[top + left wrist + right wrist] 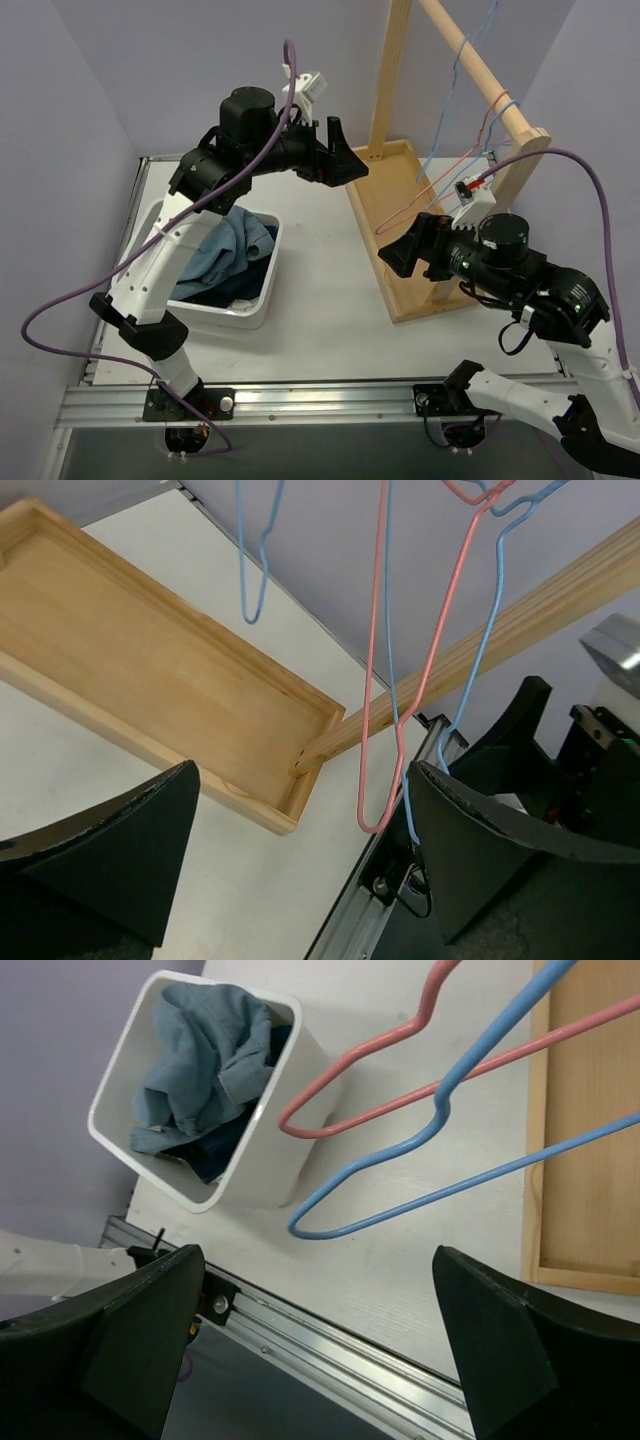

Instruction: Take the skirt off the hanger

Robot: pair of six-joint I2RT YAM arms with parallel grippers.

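Observation:
The skirt is in the white bin. The pink-red wire hanger (380,228) hangs bare from the wooden rail (480,70). My left gripper (340,155) is raised left of the rack and stands open. In the left wrist view the hanger (372,680) dangles between the open fingers of the left gripper (300,780), nearer the right one, and touches neither. My right gripper (405,245) is open beside the hanger's lower corner. In the right wrist view the hanger (412,1024) lies beyond the right gripper (318,1260), which holds nothing.
Light-blue wire hangers (300,1230) hang on the same rail next to the pink one. The rack's wooden base tray (150,660) sits on the table. A white bin (262,300) at the left holds blue denim garments (225,250). A metal rail (330,1350) runs along the near edge.

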